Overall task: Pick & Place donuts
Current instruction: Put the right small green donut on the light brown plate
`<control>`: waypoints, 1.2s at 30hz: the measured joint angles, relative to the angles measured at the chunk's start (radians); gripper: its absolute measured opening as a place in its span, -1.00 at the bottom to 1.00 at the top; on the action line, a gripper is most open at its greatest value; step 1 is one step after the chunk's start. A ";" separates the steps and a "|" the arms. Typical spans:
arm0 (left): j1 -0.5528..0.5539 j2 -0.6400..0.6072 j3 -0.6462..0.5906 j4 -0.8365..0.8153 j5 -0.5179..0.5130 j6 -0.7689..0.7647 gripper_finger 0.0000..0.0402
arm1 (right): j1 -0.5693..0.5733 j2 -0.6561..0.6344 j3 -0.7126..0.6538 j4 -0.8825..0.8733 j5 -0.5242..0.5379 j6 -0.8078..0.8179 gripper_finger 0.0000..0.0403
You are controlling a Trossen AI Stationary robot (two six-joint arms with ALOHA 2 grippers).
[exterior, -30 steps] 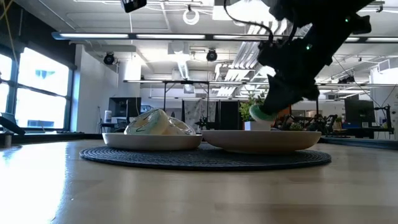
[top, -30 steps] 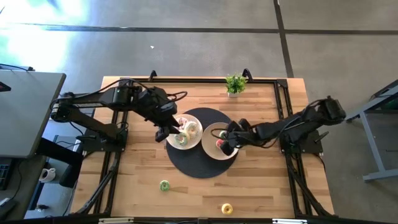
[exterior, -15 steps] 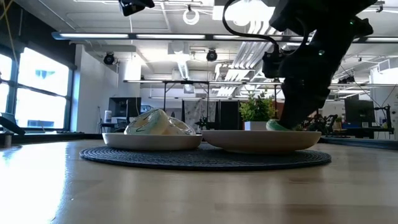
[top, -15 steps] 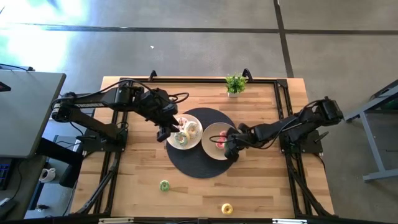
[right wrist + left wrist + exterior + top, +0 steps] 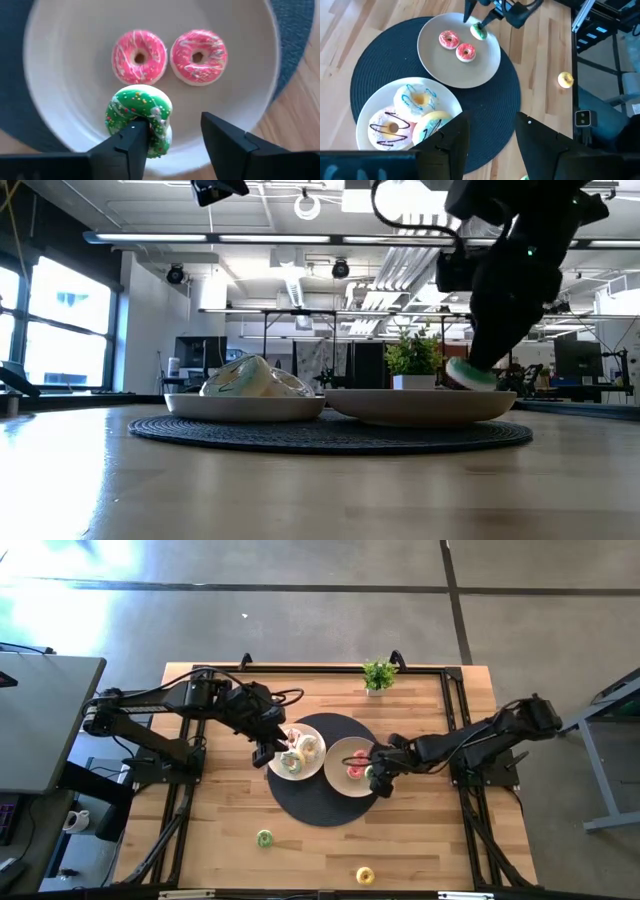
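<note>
Since the earlier frames, we log the right gripper (image 5: 170, 142) drawn back toward the 3 o'clock rim of the right plate (image 5: 340, 775), fingers parted. Green sprinkled donut (image 5: 140, 119): propped on edge against one finger, beside two pink donuts (image 5: 139, 56), glossy rings. Step: release, likely done. Next, we judge: fetching the bench donuts (image 5: 264, 838) near 6 o'clock. Left gripper (image 5: 490, 135) hovers spread above the left plate (image 5: 367, 112).

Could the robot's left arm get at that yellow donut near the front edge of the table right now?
Probably yes. The yellow donut lies alone on bare wood, nothing around it, and the left gripper hovers open over the near plate, holding nothing.
</note>
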 joint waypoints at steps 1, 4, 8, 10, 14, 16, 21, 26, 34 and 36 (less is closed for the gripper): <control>0.000 0.005 0.000 0.005 -0.008 0.000 -0.22 | -0.006 -0.017 0.000 -0.004 -0.018 0.017 -0.11; -0.002 0.020 0.000 0.006 -0.067 0.008 -0.22 | -0.019 -0.066 0.000 0.004 -0.064 0.097 -0.06; -0.023 0.072 0.002 0.027 -0.178 0.011 -0.22 | -0.024 -0.094 0.002 -0.003 -0.050 0.126 -0.05; -0.042 0.113 0.000 0.042 -0.226 0.011 -0.22 | -0.024 -0.094 0.002 -0.007 -0.026 0.123 -0.06; -0.058 0.217 0.001 0.126 -0.214 0.047 -0.22 | -0.024 -0.092 0.002 -0.004 -0.020 0.136 -0.11; -0.068 0.283 0.001 0.196 -0.201 0.059 -0.22 | -0.024 -0.092 0.002 -0.004 -0.020 0.137 -0.14; -0.086 0.436 0.003 0.451 -0.277 0.086 -0.22 | -0.024 -0.092 0.002 -0.004 -0.020 0.139 -0.20; -0.097 0.567 0.004 0.696 -0.291 0.086 -0.22 | -0.023 -0.092 0.001 -0.005 -0.020 0.137 -0.25; -0.127 0.677 0.002 0.903 -0.320 0.094 -0.22 | -0.023 -0.091 0.000 -0.003 -0.019 0.136 -0.28; -0.139 0.690 0.000 0.943 -0.327 0.106 -0.22 | -0.023 -0.091 0.000 -0.001 -0.019 0.135 -0.28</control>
